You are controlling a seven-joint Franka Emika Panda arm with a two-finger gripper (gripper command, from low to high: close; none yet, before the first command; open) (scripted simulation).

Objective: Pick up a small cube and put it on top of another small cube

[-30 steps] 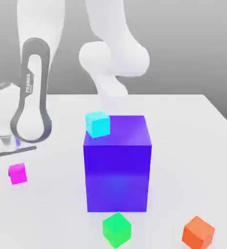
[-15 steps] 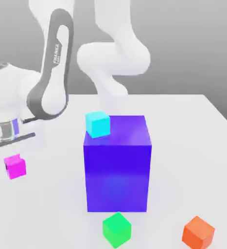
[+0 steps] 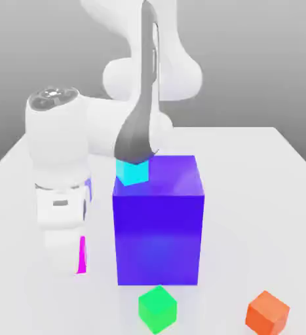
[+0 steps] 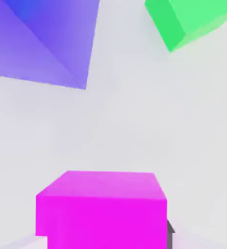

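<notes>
The small cube (image 4: 101, 209) sat clenched in the tool (image 3: 76, 258), seen in part from the hand; the exterior view gave a magenta sliver beside the blue-violet block (image 3: 158, 222). Bare surface (image 3: 247, 196) lay open toward the green cube (image 3: 158, 309)

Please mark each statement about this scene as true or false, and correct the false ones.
1. The gripper is shut on the magenta cube. True.
2. The cyan cube rests on top of the big blue-violet block. True.
3. The green cube sits on the blue-violet block. False: it lies on the white table, in front of the block in the exterior view.
4. The orange cube is stacked on the green cube. False: they lie apart on the table, the orange one toward the exterior view's right.
</notes>
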